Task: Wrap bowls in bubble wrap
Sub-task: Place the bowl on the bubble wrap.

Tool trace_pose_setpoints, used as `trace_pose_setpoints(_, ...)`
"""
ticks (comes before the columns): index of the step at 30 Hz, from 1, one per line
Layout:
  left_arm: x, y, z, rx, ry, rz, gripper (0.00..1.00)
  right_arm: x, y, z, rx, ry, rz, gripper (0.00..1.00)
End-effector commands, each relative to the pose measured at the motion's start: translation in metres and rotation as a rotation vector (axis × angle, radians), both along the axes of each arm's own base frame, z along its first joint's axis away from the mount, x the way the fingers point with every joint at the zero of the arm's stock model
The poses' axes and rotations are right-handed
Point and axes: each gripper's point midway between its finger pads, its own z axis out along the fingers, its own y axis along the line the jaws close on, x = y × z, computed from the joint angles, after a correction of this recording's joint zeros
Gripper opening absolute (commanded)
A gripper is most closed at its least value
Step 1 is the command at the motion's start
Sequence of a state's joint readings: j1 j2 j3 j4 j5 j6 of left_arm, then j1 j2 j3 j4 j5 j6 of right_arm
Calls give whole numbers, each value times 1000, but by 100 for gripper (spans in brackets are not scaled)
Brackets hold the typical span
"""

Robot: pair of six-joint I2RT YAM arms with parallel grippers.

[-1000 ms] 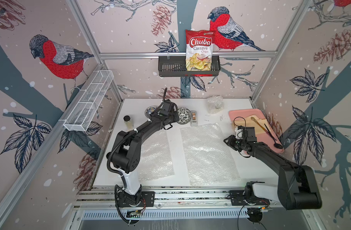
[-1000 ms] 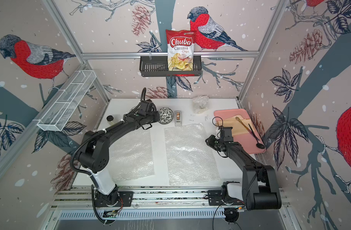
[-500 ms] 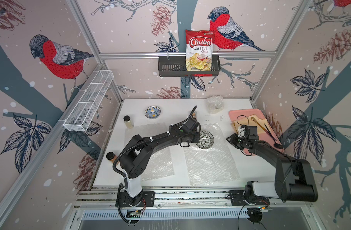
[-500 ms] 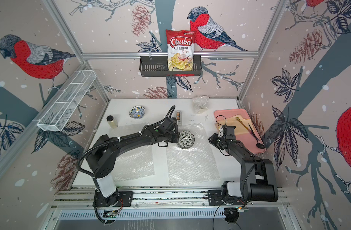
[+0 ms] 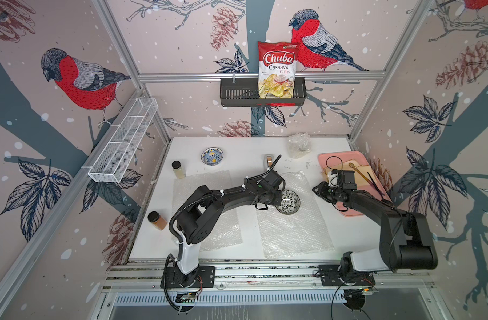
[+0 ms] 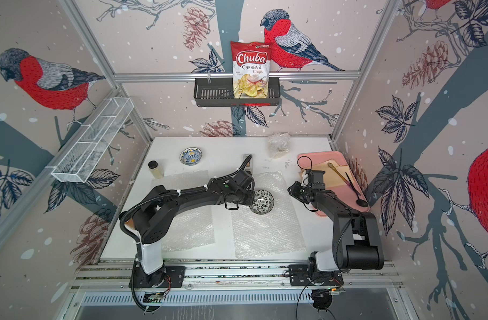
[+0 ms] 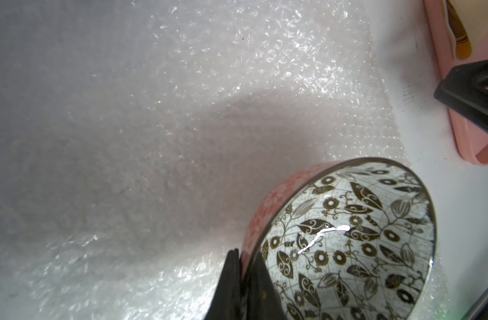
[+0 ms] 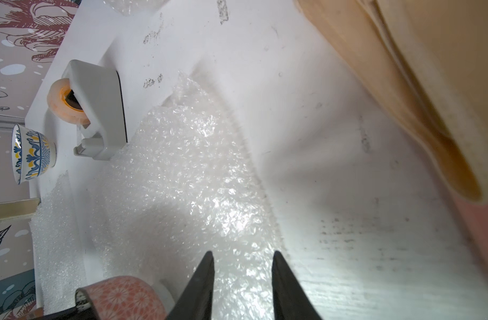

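The left hand (image 7: 244,266) pinches the rim of the black-and-white bowl (image 5: 288,202), over the upper part of the bubble wrap sheet (image 5: 292,235) at frame centre. The right hand (image 5: 321,191), spread and empty, sits just right of that sheet's edge.

The left arm (image 5: 229,194) and right arm (image 5: 370,203) are showing black jointed links over white base segments (image 5: 189,255) and screwed black plates (image 5: 207,275). Behind the jaws of the left gripper (image 7: 244,255), a ribbed black cable (image 5: 173,221) is running under white ties (image 5: 222,191). The right gripper (image 8: 243,253) is showing tapering black fingers (image 8: 201,282).
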State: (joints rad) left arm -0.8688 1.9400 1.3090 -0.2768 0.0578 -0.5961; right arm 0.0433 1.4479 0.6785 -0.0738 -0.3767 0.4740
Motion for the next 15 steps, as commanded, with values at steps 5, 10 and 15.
trace_pose_setpoints(5, 5, 3, 5, 11, -33, 18, 24, 20, 12, 3, -6, -10, 31, 48)
trace_pose_setpoints(10, 9, 6, 24, -14, -82, 37, 35, 52, 10, -1, -72, 10, 19, 57)
trace_pose_setpoints(15, 10, 14, 35, -15, -116, 58, 37, 90, 16, -16, -191, 69, 57, 57)
